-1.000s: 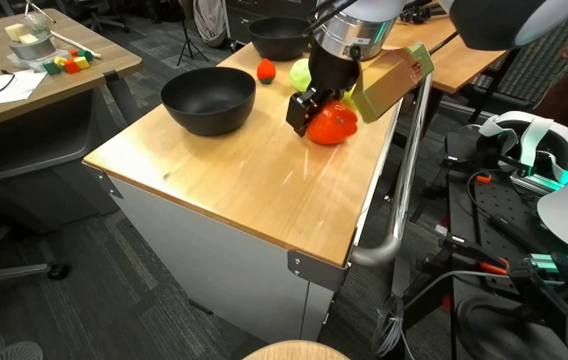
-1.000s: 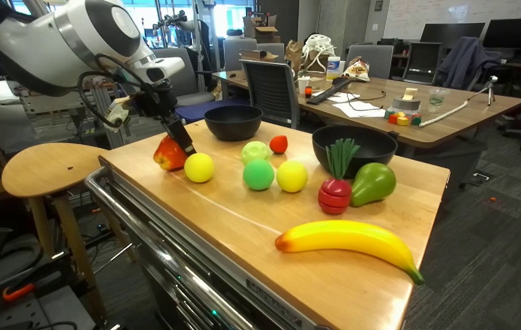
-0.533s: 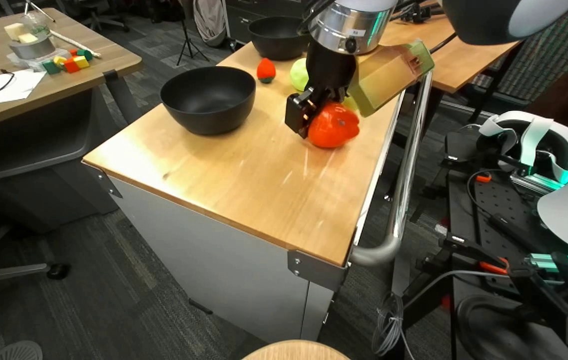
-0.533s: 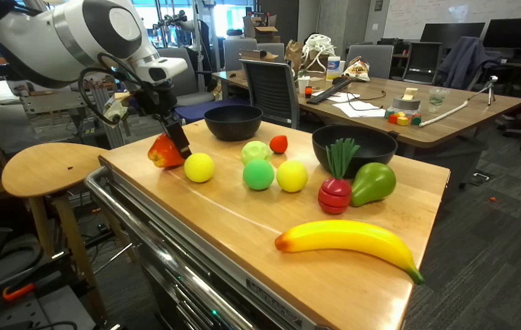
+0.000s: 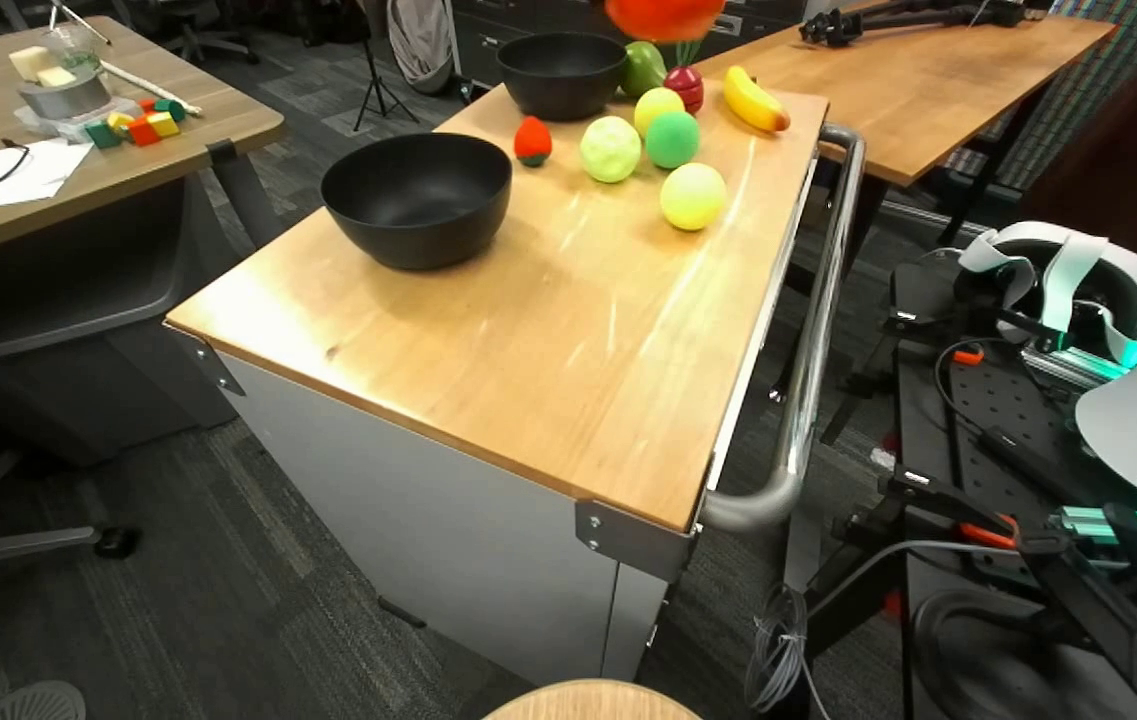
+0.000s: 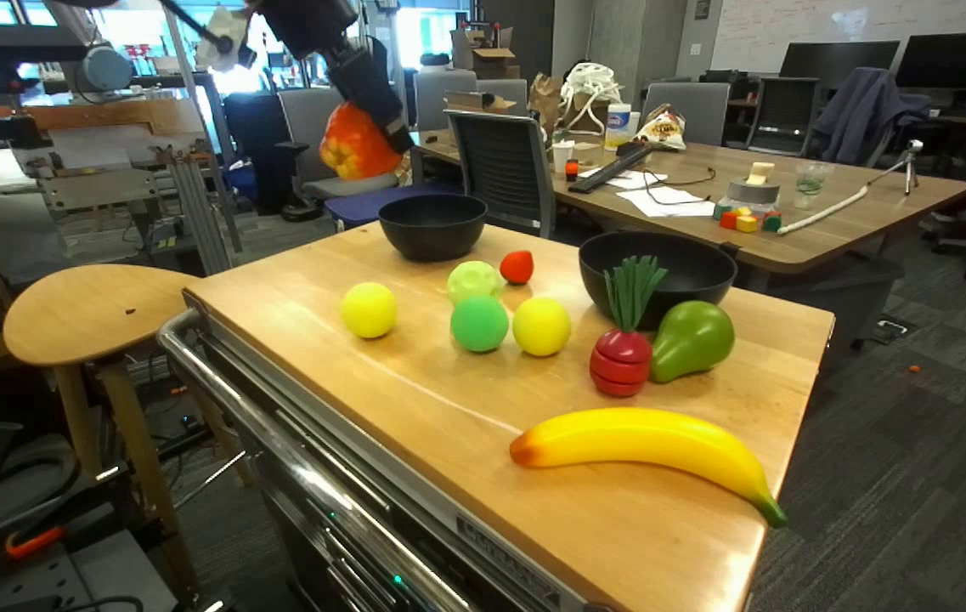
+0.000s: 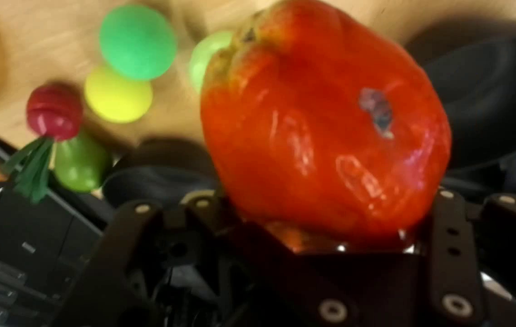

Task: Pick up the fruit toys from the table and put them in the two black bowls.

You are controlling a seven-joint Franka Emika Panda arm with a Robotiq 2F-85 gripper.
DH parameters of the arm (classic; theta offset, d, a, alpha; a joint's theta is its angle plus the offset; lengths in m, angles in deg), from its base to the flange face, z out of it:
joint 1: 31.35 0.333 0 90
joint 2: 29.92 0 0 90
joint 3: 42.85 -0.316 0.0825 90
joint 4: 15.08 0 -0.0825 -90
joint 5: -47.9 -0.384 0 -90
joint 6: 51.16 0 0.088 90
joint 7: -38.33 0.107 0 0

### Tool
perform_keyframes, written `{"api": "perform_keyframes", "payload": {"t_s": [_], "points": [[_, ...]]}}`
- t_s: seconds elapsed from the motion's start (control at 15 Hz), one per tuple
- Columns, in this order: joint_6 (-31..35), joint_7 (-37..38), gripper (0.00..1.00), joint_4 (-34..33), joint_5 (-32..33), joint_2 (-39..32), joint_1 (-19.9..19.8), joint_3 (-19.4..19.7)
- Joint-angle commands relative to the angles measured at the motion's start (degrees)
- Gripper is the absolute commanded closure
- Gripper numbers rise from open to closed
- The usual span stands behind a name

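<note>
My gripper (image 6: 387,112) is shut on a large red-orange fruit toy (image 6: 357,146) and holds it in the air above the table (image 6: 296,297). The toy fills the middle of the wrist view (image 7: 326,118), between the fingers. One black bowl (image 5: 423,225) is near the table's edge; another black bowl (image 5: 560,92) stands farther back beside a green pear (image 6: 693,342). A strawberry (image 6: 516,268) lies between the bowls. A red radish with green leaves (image 6: 621,365) stands beside the pear. A yellow banana (image 6: 644,438) lies at the table's end.
Among the toys lie two yellow balls (image 6: 370,311) (image 6: 542,327), a green ball (image 6: 479,325) and a pale green ball (image 6: 472,282). A metal rail (image 5: 813,330) runs along one table side. A round wooden stool (image 6: 92,310) stands by the table.
My gripper has lifted the red-orange fruit from the table, high up and nearly out of the top of an exterior view. The other toys and the bowls have not moved.
</note>
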Motion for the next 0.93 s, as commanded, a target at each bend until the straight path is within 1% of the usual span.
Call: {"api": "perform_keyframes", "payload": {"t_s": [0.0, 0.13, 0.27, 0.4, 0.53, 0.67, 0.87], "points": [[-2.83, -0.45, 0.59, -5.68, 4.83, 3.66, -5.85, 2.37], [-1.40, -0.55, 0.59, -10.95, 7.05, 0.71, -9.60, 4.65], [-1.28, 1.07, 0.59, -16.94, 9.21, -3.73, -12.20, 6.04], [-2.25, 3.58, 0.59, -22.55, 11.56, -7.95, -13.18, 6.80], [-2.94, 6.58, 0.59, -27.39, 14.50, -12.41, -12.78, 7.95], [-3.68, 8.65, 0.59, -31.42, 15.77, -16.36, -11.20, 9.84], [-3.57, 10.19, 0.59, -36.60, 13.89, -21.05, -8.68, 12.42]]}}
